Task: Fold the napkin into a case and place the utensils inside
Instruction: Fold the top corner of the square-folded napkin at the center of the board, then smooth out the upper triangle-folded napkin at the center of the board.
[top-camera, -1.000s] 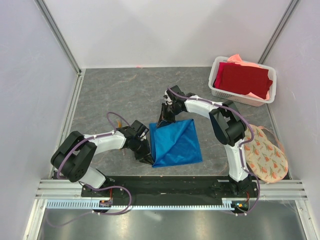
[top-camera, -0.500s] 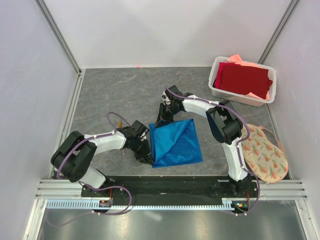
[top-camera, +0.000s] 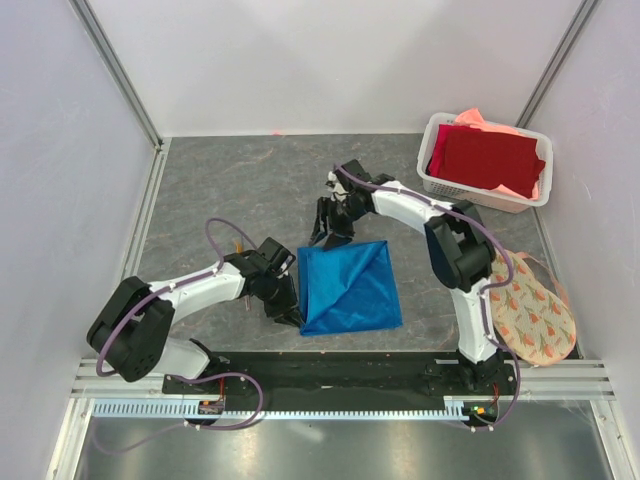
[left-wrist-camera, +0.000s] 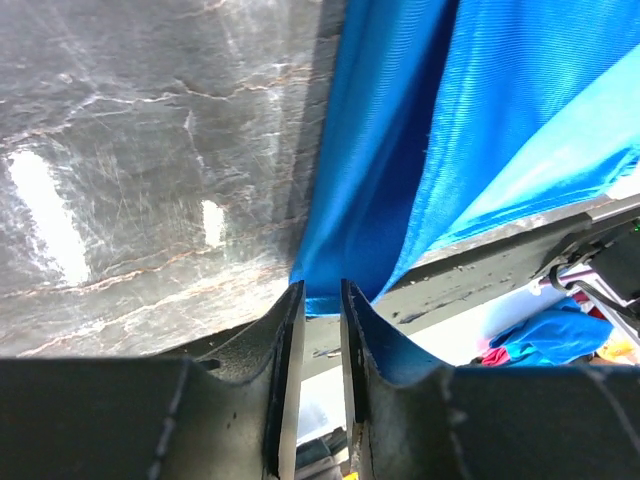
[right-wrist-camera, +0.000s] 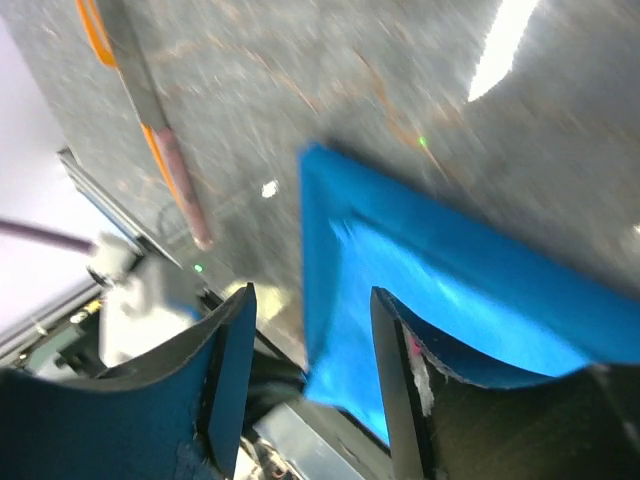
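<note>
Still folding: napkin (top-camera: 350, 290) lies part-folded at near centre, left gripper (left-wrist-camera: 320, 292) jaws narrow, apparently pinching its near-left corner, right gripper (right-wrist-camera: 310, 300) jaws wide over the far-left corner, and next it likely moves right to close at the far-right corner; utensils (right-wrist-camera: 165, 150) lie left, outside.

A white basket (top-camera: 470, 194) at the far right corner of the grey table (top-camera: 240, 180) holds a dark red cloth (top-camera: 490, 160) lying over a salmon-pink cloth (top-camera: 476, 118). A floral mat (top-camera: 535, 312) lies by the right edge, nearer the front, apart from the basket.
</note>
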